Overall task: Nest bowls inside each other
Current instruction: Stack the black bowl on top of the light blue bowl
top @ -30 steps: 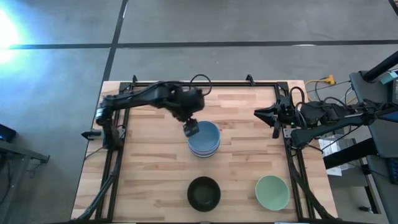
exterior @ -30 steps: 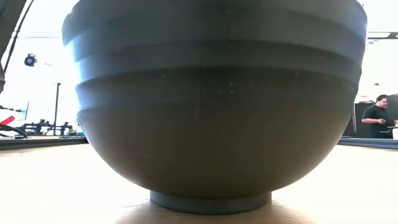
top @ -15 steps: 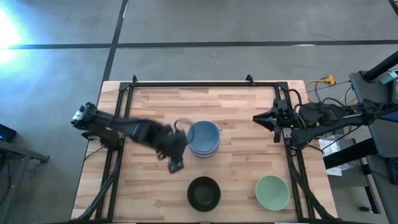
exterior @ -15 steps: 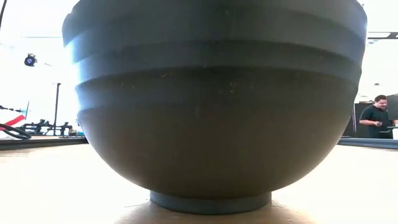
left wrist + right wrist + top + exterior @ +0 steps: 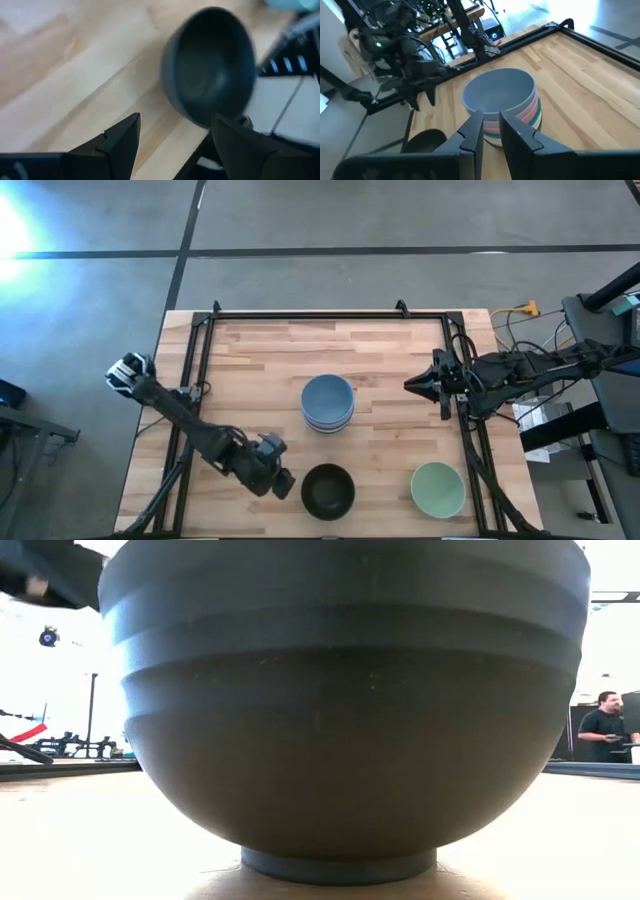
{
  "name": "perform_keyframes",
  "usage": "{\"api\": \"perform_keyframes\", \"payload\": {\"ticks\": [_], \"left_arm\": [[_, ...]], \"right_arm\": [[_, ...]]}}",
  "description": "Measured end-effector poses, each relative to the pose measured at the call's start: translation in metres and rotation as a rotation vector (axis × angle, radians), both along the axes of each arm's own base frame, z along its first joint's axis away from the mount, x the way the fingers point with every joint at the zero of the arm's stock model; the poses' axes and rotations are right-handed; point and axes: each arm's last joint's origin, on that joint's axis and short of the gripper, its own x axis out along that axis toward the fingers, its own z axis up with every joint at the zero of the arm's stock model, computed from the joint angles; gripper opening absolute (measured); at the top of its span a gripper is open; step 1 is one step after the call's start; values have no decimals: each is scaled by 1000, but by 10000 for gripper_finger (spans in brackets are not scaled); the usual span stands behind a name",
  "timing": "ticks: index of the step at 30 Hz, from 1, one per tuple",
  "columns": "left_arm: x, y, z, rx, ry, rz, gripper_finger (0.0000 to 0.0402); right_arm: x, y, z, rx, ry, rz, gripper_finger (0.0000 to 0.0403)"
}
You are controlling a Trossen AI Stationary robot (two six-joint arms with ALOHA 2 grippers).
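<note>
A stack of nested bowls (image 5: pixel 328 402) with a blue one on top stands mid-table; the right wrist view shows the stack (image 5: pixel 500 95) with white, pink and teal rims below. A black bowl (image 5: pixel 328 491) and a pale green bowl (image 5: pixel 438 488) sit upright near the table's near edge. My left gripper (image 5: pixel 286 482) is open and low, just left of the black bowl (image 5: pixel 210 65), touching nothing. My right gripper (image 5: pixel 408 386) hovers right of the stack, and its fingers (image 5: pixel 491 122) are open by a narrow gap. The black bowl (image 5: pixel 340 710) fills the low view.
Black rails (image 5: pixel 320 313) frame the wooden table on its far, left and right sides. Bare wood lies left of the stack and between the black and green bowls. Cables and gear (image 5: pixel 560 380) crowd the right side. A person (image 5: pixel 605 725) stands far behind the table.
My left gripper has left the stack's left rim and swung fast toward the table's near edge, ending low beside the black bowl's left side. The stack has stayed in place. My right arm has shifted slightly toward the near edge.
</note>
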Motion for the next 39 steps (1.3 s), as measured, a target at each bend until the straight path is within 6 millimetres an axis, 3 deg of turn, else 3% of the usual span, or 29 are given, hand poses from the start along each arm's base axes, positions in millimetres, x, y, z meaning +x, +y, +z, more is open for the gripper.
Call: {"api": "perform_keyframes", "payload": {"ticks": [5,10,21,26,35,39], "left_arm": [[11,0,-15,-91,52,151,228],[20,7,-17,-130,57,201,228],[26,26,-35,-201,111,200,228],[34,26,-49,-298,3,157,228],[52,15,-83,-311,109,85,227],[57,12,-90,-311,105,77,201]], "right_arm": [[-1,3,0,11,0,16,58],[-1,4,0,18,-1,26,58],[-1,4,0,13,-1,26,58],[-1,4,0,12,-2,26,58],[-2,4,0,17,-3,25,58],[-2,4,0,18,-2,24,58]]}}
